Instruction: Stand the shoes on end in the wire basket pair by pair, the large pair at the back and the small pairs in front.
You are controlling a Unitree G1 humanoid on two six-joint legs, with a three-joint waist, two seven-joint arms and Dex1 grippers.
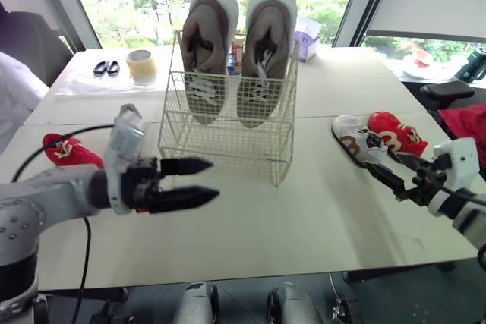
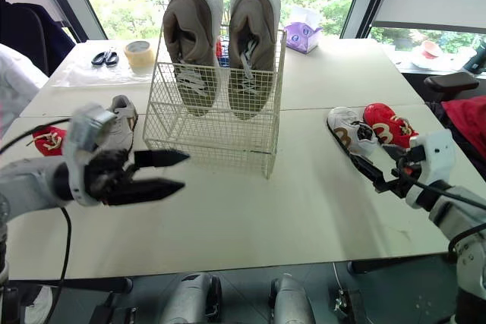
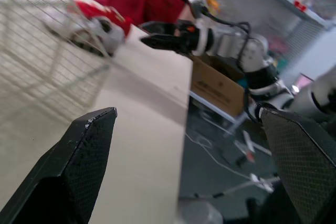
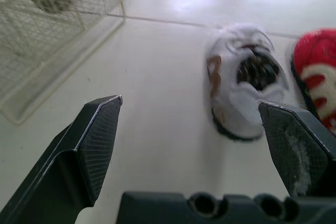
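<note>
Partly hidden behind the gaping left gripper (image 2: 185,171) lies a grey shoe (image 2: 125,121), right gripper (image 4: 190,104) gaping too.

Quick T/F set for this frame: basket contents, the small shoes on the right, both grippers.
1. Two large tan shoes stand on end at the back of the wire basket. True.
2. A small pair already stands in the basket's front. False: only the large tan shoes are in it.
3. The right gripper is shut on the white small shoe. False: it is open, and the shoe lies ahead of it, untouched.
4. A red small shoe lies beside the white one on the robot's right. True.
5. The left gripper is open and holds nothing. True.
</note>
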